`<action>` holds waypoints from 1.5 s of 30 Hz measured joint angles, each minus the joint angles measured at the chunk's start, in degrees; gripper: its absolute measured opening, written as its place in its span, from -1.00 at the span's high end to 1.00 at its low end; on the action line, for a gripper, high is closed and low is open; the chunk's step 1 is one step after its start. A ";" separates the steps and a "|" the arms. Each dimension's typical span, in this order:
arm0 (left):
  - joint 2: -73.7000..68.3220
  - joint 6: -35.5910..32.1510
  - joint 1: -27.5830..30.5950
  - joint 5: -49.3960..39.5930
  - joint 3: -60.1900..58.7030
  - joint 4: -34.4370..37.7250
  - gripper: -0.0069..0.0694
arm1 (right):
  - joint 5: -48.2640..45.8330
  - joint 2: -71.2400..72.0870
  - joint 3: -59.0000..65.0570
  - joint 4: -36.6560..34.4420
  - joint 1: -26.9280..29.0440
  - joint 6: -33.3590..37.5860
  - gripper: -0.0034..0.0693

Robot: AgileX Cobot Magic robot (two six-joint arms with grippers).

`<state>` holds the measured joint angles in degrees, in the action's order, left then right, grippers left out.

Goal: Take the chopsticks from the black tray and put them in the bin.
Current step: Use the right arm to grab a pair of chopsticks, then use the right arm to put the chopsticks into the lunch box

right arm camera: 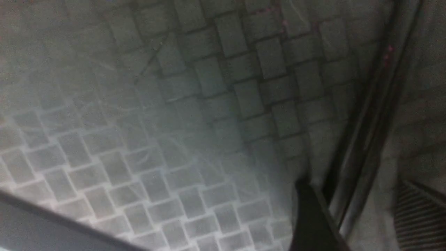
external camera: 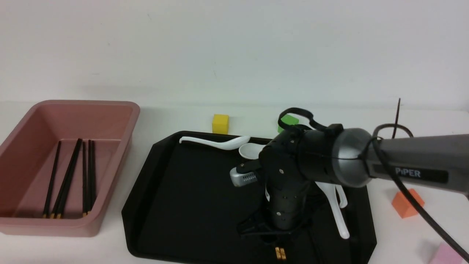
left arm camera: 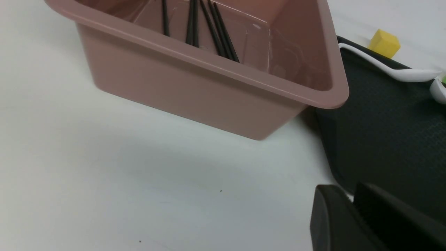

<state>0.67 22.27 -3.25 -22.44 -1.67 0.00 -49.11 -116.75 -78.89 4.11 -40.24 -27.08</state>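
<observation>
In front view, the right arm's fingers (right arm camera: 420, 216) point down over the black tray (external camera: 205, 190).

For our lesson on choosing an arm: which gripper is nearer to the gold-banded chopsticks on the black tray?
Right. The right gripper is down at those chopsticks; the left gripper sits off beside the black tray.
</observation>
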 joint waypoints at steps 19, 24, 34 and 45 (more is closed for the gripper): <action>0.00 0.00 0.00 0.00 0.00 0.00 0.53 | -6.93 0.93 -1.11 -0.08 -0.03 0.06 0.52; 0.00 0.00 0.00 0.00 0.00 0.00 0.53 | -17.08 4.21 -6.56 -0.24 -0.03 3.34 0.52; 0.00 0.00 0.00 0.00 0.00 0.00 0.52 | -18.80 6.19 -24.17 -13.77 -0.11 12.21 0.52; 0.00 0.00 0.00 0.00 0.00 0.00 0.52 | 21.55 2.26 -30.08 -37.51 -9.74 45.78 0.52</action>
<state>0.67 22.27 -3.25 -22.44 -1.67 0.00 -27.55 -114.48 -108.97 -33.40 -49.98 18.70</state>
